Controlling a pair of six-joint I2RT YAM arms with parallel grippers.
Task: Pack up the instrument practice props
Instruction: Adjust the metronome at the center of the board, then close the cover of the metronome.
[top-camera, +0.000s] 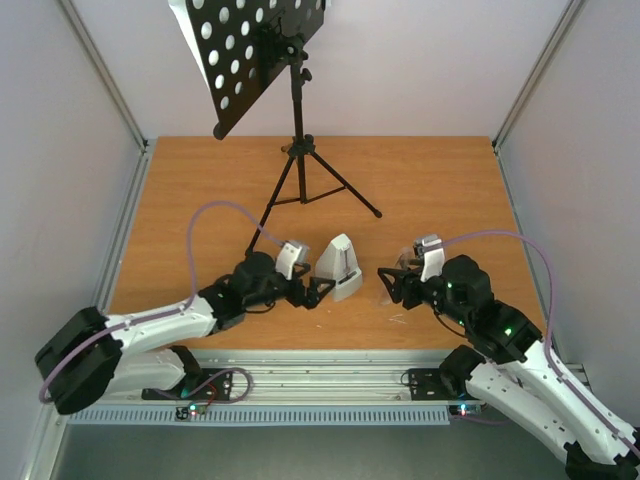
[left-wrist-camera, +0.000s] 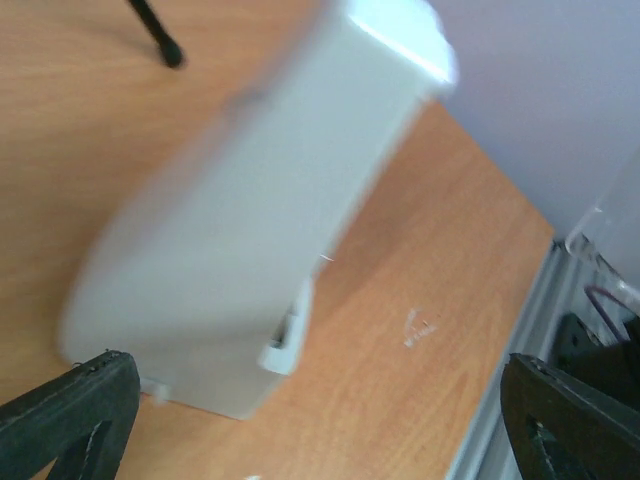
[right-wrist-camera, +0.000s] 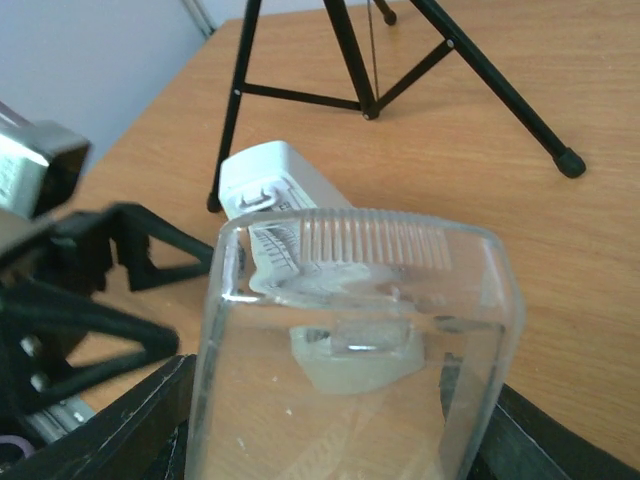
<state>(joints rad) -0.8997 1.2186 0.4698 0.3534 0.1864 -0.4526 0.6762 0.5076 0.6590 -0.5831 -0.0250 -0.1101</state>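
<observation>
One music stand (top-camera: 297, 120) standing toward far edge of bench (top-camera: 450, 180), left of centre. Left gripper (top-camera: 315, 292) gaping wide, holding nothing. White metronome (top-camera: 340, 265) sitting upright just ahead of it, mid-bench. Right gripper (top-camera: 392, 287) clamping clear plastic cover (right-wrist-camera: 350, 330), hovering toward near edge.

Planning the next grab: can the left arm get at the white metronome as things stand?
Probably yes. The left gripper stands open right beside the metronome, its jaws facing it, and nothing lies between them.
</observation>
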